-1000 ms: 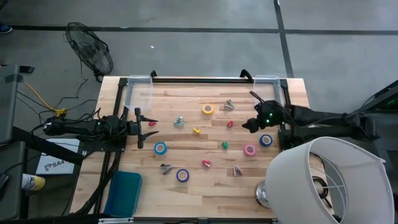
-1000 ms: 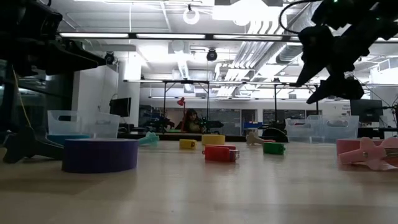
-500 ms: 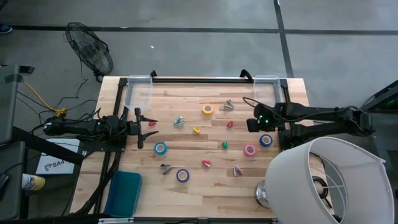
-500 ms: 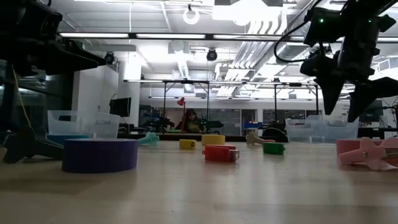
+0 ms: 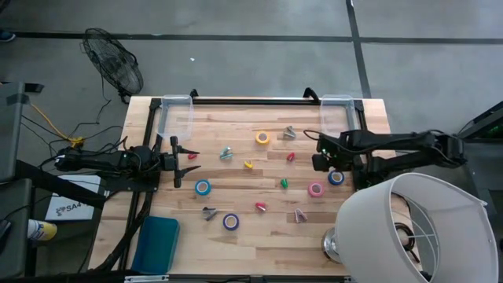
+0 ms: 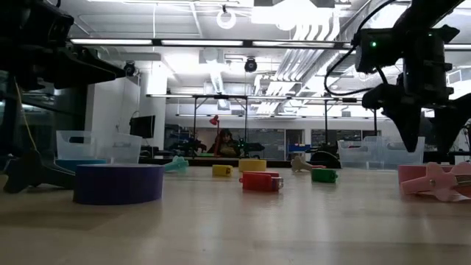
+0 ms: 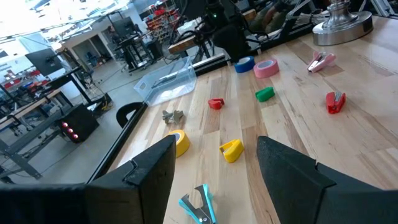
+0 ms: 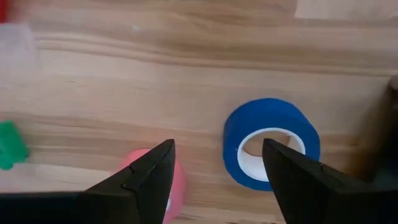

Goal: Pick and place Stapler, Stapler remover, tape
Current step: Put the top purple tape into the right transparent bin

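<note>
A grey concrete floor [image 5: 236, 47] surrounds the wooden desk [image 5: 236, 189], with a black fan [image 5: 114, 63] lying on it. Ceiling strip lights [image 6: 147, 42] and pipes [image 6: 309, 51] run above distant workbenches, where a person [image 6: 225, 141] sits.

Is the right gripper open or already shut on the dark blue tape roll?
Open. In the right wrist view the right gripper shows two separated fingers above the blue tape roll, which lies flat on the table, ungripped.

Wooden table [image 5: 236, 196]; scattered tape rolls [image 5: 203, 188], small staplers [image 5: 260, 207], clear bins [image 5: 176, 112], teal tray [image 5: 156, 244], lamp [image 5: 409, 228]
</note>
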`<action>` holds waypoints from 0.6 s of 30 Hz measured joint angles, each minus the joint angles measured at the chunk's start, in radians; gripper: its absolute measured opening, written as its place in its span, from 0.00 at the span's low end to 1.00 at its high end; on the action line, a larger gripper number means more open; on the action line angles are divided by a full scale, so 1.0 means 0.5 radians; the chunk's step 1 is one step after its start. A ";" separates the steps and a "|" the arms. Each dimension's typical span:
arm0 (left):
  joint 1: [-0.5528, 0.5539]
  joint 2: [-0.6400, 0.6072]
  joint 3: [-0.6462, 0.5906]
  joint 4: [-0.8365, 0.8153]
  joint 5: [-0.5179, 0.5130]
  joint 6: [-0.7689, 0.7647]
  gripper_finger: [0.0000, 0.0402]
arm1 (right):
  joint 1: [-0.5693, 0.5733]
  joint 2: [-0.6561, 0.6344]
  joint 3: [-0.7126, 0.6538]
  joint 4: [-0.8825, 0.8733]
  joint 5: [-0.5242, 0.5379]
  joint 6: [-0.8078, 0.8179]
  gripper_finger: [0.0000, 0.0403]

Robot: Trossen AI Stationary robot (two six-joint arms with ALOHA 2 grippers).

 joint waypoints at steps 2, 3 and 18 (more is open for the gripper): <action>0.000 -0.001 0.001 0.000 0.000 -0.001 0.55 | 0.000 0.039 0.000 0.001 -0.019 0.004 0.58; 0.000 0.000 0.001 0.001 0.000 -0.001 0.55 | 0.000 0.058 0.000 0.001 -0.032 0.005 0.58; 0.000 -0.001 0.000 0.000 0.000 0.000 0.55 | 0.000 0.338 0.000 0.034 -0.107 0.003 0.58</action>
